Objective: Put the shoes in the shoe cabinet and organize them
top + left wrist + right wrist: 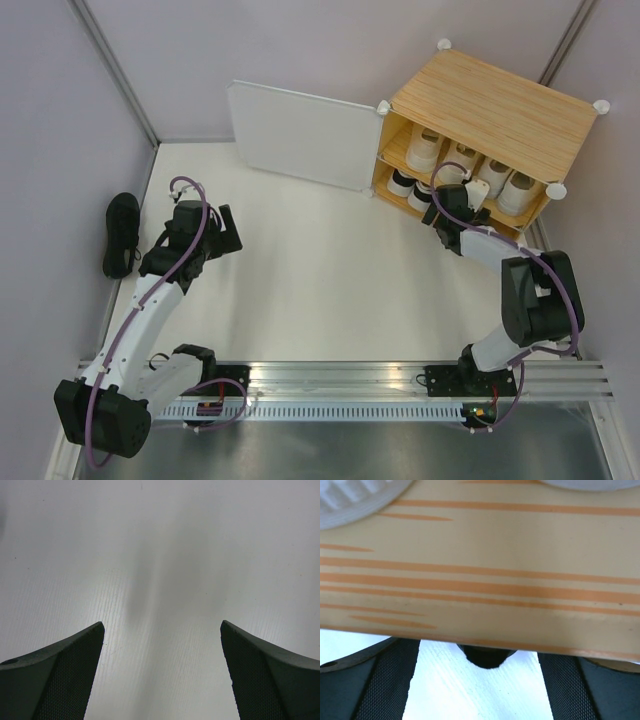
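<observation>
White tabletop [320, 280]; shoes [470, 165] packed side by side in shoe cabinet [500, 100] to fit. Right fingers [390, 680] wide, empty, at shelf edge [480, 580]. Left fingers [65, 675] wide, empty, ready for black shoe [120, 235].

No readable text, label, brand, number or sign in any view; none legible on the shoe cabinet [490, 100]; none on the black shoe [121, 235].
</observation>
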Tool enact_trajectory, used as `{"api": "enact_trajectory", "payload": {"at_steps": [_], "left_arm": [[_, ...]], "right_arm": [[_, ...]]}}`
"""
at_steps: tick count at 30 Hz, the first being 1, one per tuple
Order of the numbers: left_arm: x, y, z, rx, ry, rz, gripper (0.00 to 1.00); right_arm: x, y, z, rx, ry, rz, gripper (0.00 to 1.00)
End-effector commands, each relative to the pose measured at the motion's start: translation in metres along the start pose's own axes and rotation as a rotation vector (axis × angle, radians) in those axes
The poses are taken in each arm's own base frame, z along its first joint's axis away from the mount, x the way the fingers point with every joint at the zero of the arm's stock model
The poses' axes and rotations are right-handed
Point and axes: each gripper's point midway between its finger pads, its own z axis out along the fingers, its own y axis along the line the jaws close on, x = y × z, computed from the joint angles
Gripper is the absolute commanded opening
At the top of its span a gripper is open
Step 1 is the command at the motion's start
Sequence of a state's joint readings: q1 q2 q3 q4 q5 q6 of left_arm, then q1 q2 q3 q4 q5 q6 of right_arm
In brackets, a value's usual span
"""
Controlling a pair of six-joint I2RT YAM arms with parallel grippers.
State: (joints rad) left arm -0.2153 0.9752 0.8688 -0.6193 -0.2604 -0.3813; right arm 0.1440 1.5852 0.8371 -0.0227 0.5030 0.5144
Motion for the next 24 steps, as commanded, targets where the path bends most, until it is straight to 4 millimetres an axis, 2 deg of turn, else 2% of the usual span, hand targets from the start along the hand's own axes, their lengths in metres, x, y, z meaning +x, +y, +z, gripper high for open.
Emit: {"api": "enact_trajectory", "payload": {"at_steps": [1,3,8,9,11,12,13,16,18,24], "left_arm": [[-0.005,-0.001,0.000,0.005,-0.015,0.014,1.00],[-0.006,-0.001,0.000,0.006,-0.018,0.013,1.00],[-0.005,-0.001,0.000,0.004,-0.016,0.014,1.00],[-0.005,-0.001,0.000,0.005,-0.017,0.013,1.00],[-0.006,-0.001,0.000,0.008,-0.017,0.011,1.00],[-0.006,-0.001,0.000,0.008,-0.017,0.013,1.00],[-0.005,-0.002,0.000,0.009,-0.017,0.011,1.00],[-0.006,-0.002,-0.001,0.012,-0.019,0.010,1.00],[-0.006,-0.002,-0.001,0.012,-0.020,0.010,1.00],[-0.006,-0.002,-0.001,0.014,-0.020,0.010,1.00]], "right_arm": [[-0.023,0.005,0.011,-0.083,-0.022,0.077,0.97],[-0.024,0.004,0.004,-0.093,-0.023,0.093,0.96],[-0.022,-0.005,-0.015,-0.098,-0.033,0.172,0.82],[-0.014,-0.010,-0.016,-0.084,-0.024,0.183,0.79],[-0.014,-0.015,-0.021,-0.070,-0.041,0.241,0.67],[-0.006,-0.020,-0.022,-0.058,-0.033,0.254,0.60],[-0.007,-0.020,-0.023,-0.062,-0.043,0.288,0.50],[0.004,-0.017,-0.023,-0.091,-0.020,0.324,0.36],[0.012,-0.013,-0.023,-0.115,0.006,0.344,0.32],[0.015,-0.015,-0.016,-0.099,-0.007,0.338,0.24]]}}
